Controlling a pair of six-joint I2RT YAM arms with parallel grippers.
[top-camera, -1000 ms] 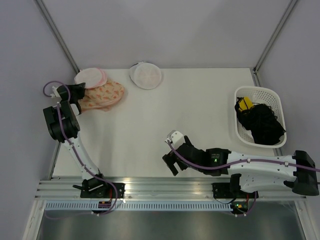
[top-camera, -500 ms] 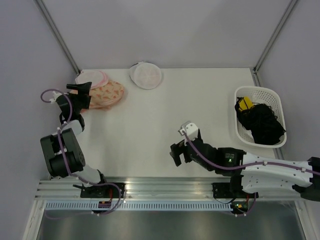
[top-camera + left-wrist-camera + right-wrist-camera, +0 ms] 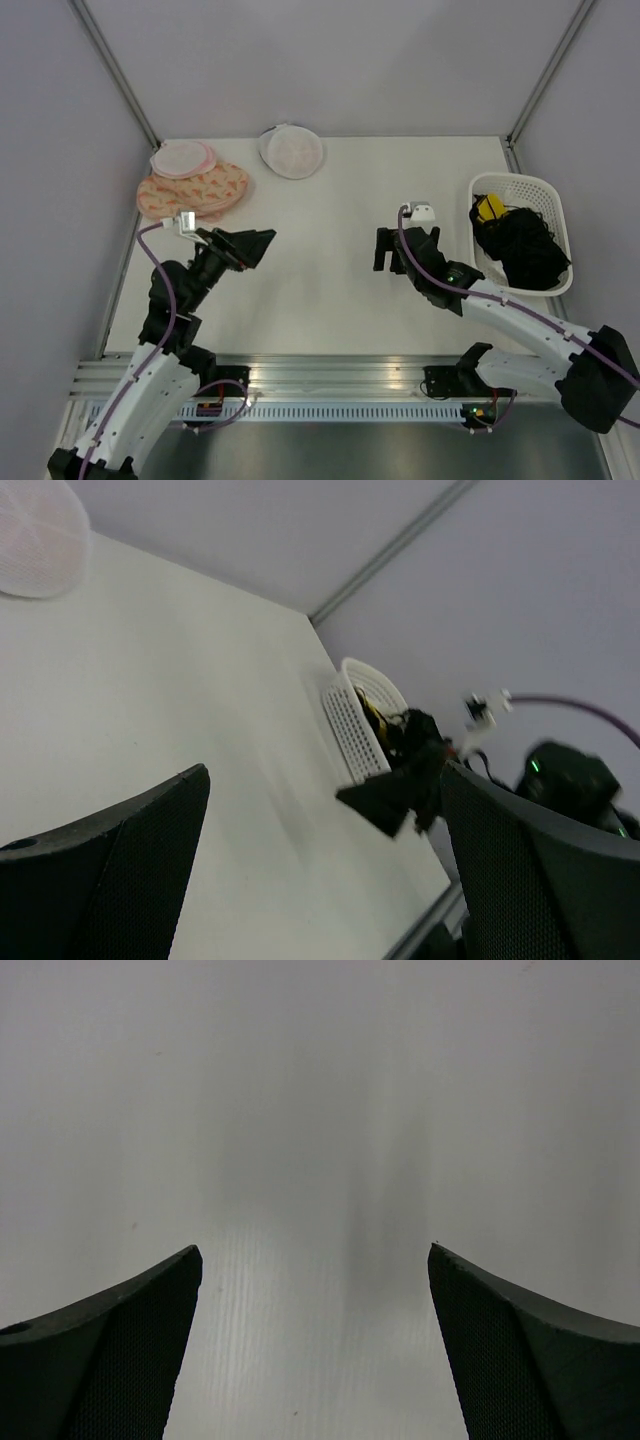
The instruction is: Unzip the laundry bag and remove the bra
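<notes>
A round white mesh laundry bag (image 3: 291,150) lies at the back of the table, and its edge shows in the left wrist view (image 3: 30,535). At the far left lies a peach patterned bra (image 3: 200,190), with a round pink-and-white mesh piece (image 3: 180,158) resting against its back edge. My left gripper (image 3: 260,250) hovers open and empty in front of the bra, pointing right (image 3: 325,770). The right gripper (image 3: 388,258) stands open over bare table right of centre (image 3: 313,1250), holding nothing.
A white plastic basket (image 3: 480,185) with black items and something yellow stands at the right edge, also seen in the left wrist view (image 3: 350,725). Walls with metal posts close in the back and both sides. The arm bases sit on the rail at the near edge.
The left gripper opened at the bra, then swung away from the far-left corner toward the table's middle. The right arm moved from the near edge up to right of centre.
</notes>
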